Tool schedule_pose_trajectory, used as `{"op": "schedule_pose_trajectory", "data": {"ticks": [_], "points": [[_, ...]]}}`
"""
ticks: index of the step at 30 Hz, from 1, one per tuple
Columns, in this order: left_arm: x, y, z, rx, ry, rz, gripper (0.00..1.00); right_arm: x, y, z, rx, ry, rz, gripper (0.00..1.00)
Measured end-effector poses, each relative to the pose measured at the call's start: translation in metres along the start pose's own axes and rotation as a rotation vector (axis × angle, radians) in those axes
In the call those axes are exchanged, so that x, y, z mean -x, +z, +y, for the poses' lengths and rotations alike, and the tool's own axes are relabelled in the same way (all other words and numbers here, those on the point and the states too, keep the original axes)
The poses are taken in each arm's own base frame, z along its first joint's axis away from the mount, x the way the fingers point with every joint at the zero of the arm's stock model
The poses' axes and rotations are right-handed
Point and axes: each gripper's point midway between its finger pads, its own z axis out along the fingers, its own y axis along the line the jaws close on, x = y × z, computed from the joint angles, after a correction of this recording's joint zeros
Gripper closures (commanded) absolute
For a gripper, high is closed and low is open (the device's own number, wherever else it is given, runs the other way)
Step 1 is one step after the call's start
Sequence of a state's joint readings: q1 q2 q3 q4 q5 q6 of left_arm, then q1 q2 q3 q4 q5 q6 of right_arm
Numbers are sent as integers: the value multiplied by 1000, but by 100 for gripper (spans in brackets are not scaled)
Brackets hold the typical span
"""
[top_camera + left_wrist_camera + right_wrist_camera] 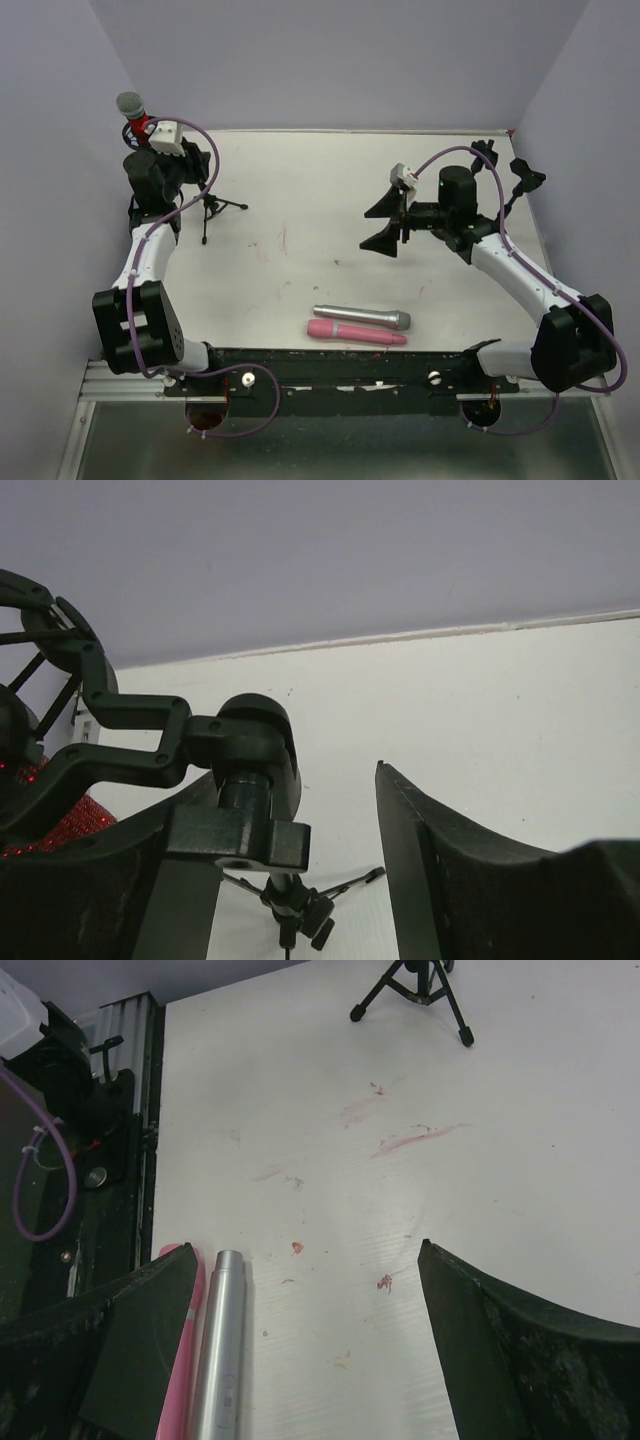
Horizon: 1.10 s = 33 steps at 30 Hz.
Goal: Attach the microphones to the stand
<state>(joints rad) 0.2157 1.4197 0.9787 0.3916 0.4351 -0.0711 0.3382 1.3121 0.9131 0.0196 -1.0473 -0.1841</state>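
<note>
The glittery red microphone [138,122] with its silver mesh head stands tilted at the far left, seated in the black clip [70,680] of the tripod stand [212,206]. Its red body shows at the left edge of the left wrist view [55,825]. My left gripper [190,170] is open, its jaws on either side of the stand's swivel joint [250,745] without closing on it. The silver-grey microphone [362,317] and the pink microphone [355,332] lie side by side near the front edge. My right gripper [385,222] is open and empty above the table, behind them.
In the right wrist view the silver-grey microphone [222,1350] lies beside the pink one [182,1360], which my left finger partly hides. The tripod's legs [415,985] show at the top. Purple walls enclose the table on three sides. Faint red smears mark the tabletop [283,238].
</note>
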Motion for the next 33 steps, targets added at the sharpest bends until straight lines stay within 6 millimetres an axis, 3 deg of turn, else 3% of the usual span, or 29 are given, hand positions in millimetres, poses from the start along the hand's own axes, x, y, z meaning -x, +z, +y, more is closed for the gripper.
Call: {"op": "schedule_pose_trajectory", "data": {"ticks": [11,19,23,29,33], "points": [[-6,-23,7,98,-13,54,27,7,-3,6,10,-21,-14,0],[0,-58,-2,152,-72,51,23,9,-3,7,13,-29,-17,0],[20,-83,-17,152,-111,-6,1,4,-4,10,28,-40,-3,0],[56,-132,-62,48,-199,-138,1,3,-10,18,55,-49,57,0],[55,-152,-99,-83,-273,-149,1,31,-21,26,50,-39,90,0]]}}
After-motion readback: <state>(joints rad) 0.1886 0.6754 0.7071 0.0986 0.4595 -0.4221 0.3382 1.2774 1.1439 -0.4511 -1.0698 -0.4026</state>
